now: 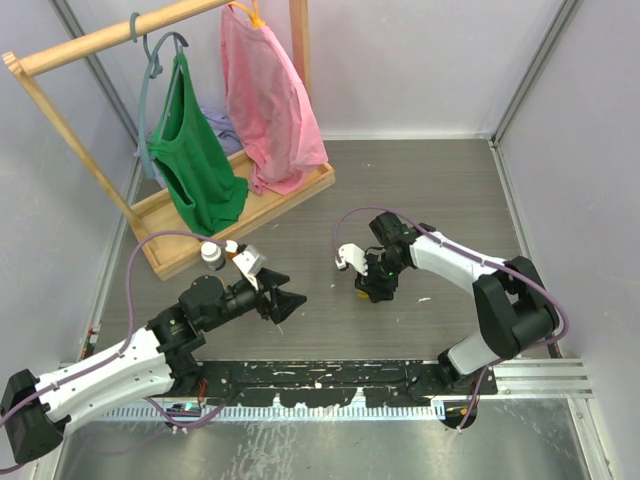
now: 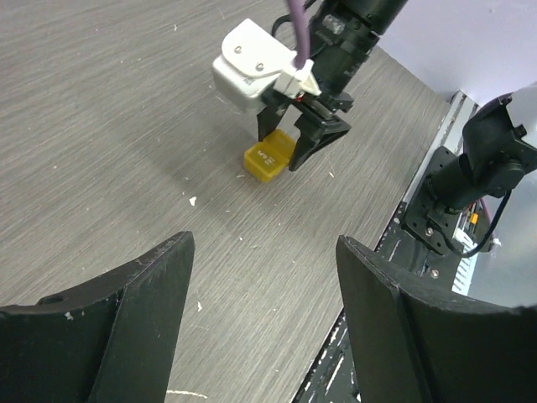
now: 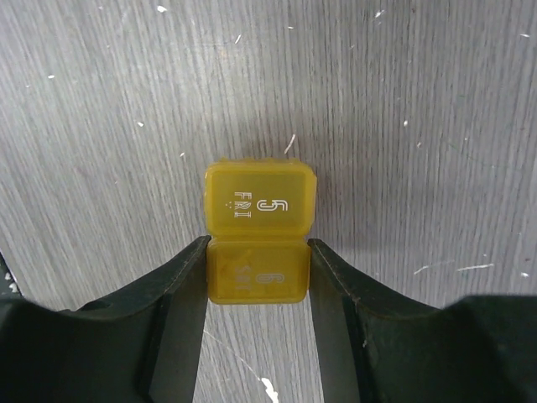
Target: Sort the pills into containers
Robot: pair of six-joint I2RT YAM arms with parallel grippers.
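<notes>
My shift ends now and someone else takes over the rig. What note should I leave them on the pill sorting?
Left gripper: open and empty, above the table, facing the pill box.
Right gripper: shut on the near cell of the pill box, which sits on the table.
Done: box gripped, nothing more that shows.
Left: all the sorting. No pills are clearly in view, and whether the box holds any cannot be told. A small white bottle stands by the left arm.
</notes>
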